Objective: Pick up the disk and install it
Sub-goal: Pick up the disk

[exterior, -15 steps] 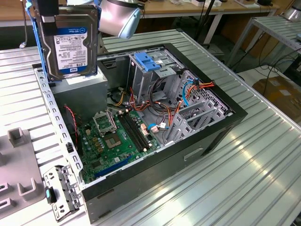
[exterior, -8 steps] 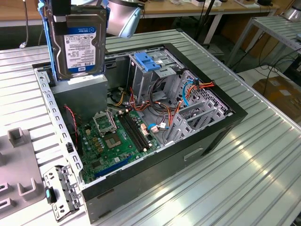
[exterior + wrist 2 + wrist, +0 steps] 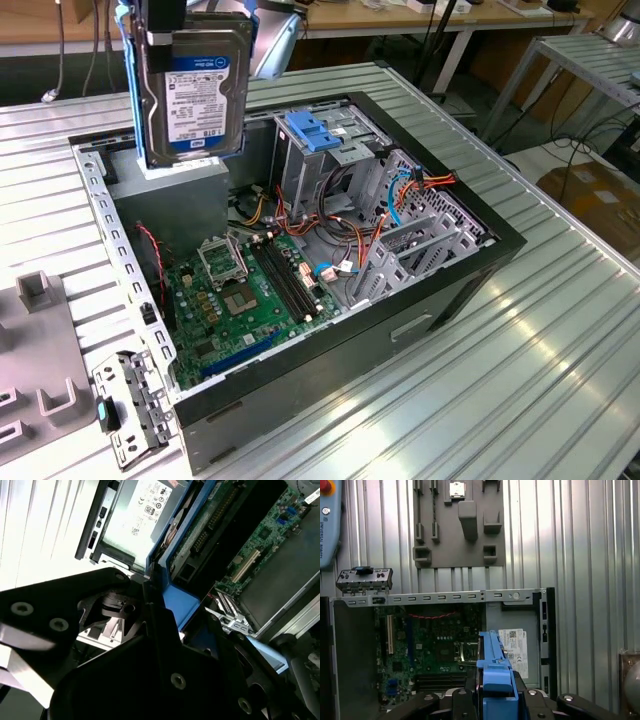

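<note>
The disk [image 3: 195,90] hangs upright over the back left corner of the open computer case [image 3: 455,275]. It is silver, with a white and blue label and a blue bracket along its edge. My gripper [image 3: 168,40] is shut on it from above, clamping the bracket. In both wrist views the blue bracket [image 3: 495,675] [image 3: 176,602] sits between the black fingers [image 3: 540,700] [image 3: 125,640]. Directly under the disk is a grey metal box [image 3: 185,195] with a white sticker [image 3: 515,645].
Inside the case lie the green motherboard [image 3: 255,290], loose cables [image 3: 330,235] and a metal cage with a blue handle [image 3: 325,135]. On the ribbed table at the exterior view's left are a grey fixture plate [image 3: 40,370] and a small metal bracket [image 3: 125,405].
</note>
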You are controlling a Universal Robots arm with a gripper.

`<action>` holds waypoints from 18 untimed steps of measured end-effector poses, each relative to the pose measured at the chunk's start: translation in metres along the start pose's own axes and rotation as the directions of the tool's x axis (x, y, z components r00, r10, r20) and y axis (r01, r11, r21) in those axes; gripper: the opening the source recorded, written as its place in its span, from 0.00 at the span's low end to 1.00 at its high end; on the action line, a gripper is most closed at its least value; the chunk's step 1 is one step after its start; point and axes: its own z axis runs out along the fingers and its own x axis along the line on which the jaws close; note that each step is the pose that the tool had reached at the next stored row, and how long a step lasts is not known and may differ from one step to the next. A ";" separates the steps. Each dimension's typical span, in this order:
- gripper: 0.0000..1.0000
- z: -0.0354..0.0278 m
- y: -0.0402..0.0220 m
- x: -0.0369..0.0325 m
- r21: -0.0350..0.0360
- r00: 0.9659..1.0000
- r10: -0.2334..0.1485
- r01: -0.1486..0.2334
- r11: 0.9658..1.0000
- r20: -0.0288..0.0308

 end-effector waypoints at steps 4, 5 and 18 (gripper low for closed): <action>0.37 0.0006 -0.0066 0.0036 0.000 1.000 0.002 -0.002 1.000 0.000; 0.37 0.0009 -0.0080 0.0057 0.000 1.000 0.003 -0.003 1.000 0.000; 0.37 0.0096 -0.0177 0.0232 0.024 1.000 0.006 -0.006 1.000 0.001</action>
